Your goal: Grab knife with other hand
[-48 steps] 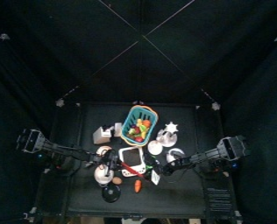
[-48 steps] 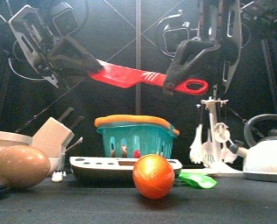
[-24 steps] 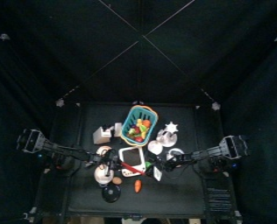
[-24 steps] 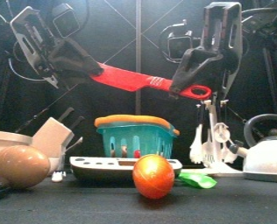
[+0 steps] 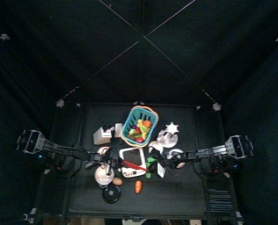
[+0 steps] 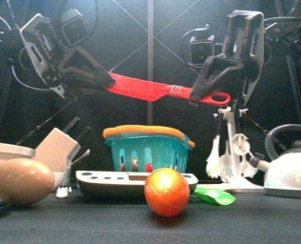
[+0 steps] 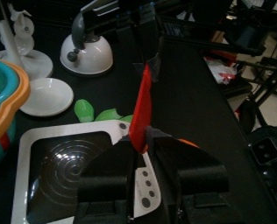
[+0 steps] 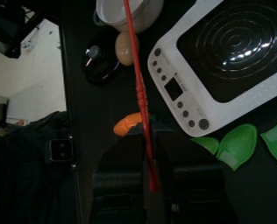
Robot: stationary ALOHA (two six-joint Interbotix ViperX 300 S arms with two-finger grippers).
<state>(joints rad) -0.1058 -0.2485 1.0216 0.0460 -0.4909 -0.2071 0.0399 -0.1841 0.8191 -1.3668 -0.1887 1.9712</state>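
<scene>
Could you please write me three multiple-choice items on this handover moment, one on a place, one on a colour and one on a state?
1. Where is the knife?
A. Lying in the basket
B. Held in the air above the basket
C. Lying on the table beside the kettle

2. What colour is the knife?
A. Red
B. Blue
C. Yellow

3. How is the knife held?
A. By the left gripper only
B. By the right gripper only
C. By both grippers, one at each end

Answers:
1. B: the front view shows it well above the teal basket.
2. A: blade and handle are red in the front view and both wrist views.
3. C: the left gripper is shut on the blade end and the right gripper on the handle end.
</scene>
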